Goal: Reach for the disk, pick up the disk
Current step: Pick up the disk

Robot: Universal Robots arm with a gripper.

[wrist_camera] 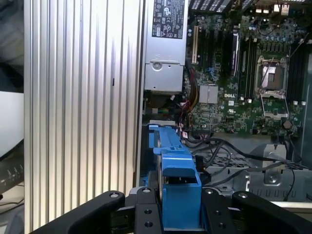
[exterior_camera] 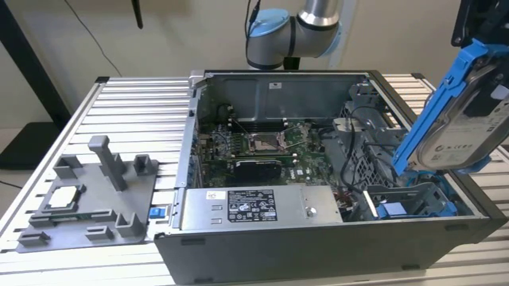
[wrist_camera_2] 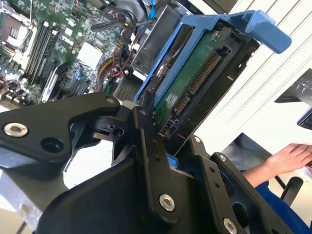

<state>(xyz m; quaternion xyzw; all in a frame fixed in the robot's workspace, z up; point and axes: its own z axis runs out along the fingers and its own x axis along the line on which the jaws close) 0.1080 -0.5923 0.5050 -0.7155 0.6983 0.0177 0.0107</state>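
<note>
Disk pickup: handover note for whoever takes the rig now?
Gripper: jaws shut on the disk, clamped on its blue frame, as both wrist views show.
Disk: in the exterior view it hangs tilted in the air above the open computer case, at the case's end on that view's right, label side visible.
Done: reach and grasp; the disk is lifted out of the case.
Left: nothing of the pickup itself, judging from these views.
Note: a person's hand is beside the rig in the second wrist view.
</note>
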